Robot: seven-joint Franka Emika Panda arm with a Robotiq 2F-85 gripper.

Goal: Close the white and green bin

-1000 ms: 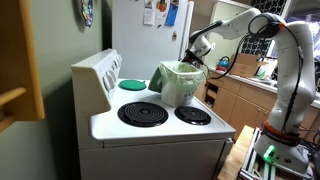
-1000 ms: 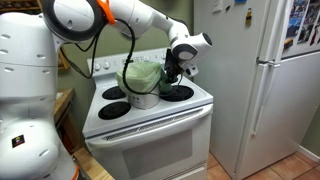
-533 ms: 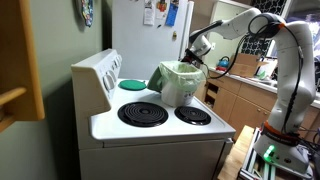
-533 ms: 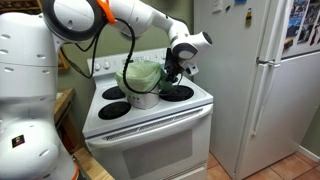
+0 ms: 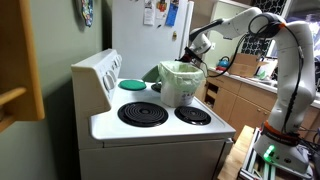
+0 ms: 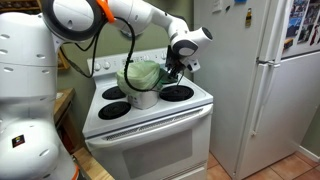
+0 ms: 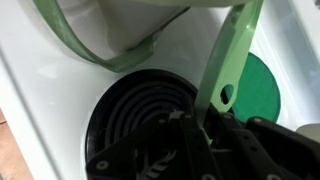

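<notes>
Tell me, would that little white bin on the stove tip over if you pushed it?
Probably. The bin looks like thin plastic with just a floppy pale green liner showing inside, so it's likely light. Its bottom seems narrower than its top, so a high push may tip it; a low one might slide it across the smooth stove.

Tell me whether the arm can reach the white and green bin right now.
Probably yes. The fingers are shut beside the white and green bin, at the end of a pale green strip, apparently part of it; the strip is held between them, with a burner below.
</notes>
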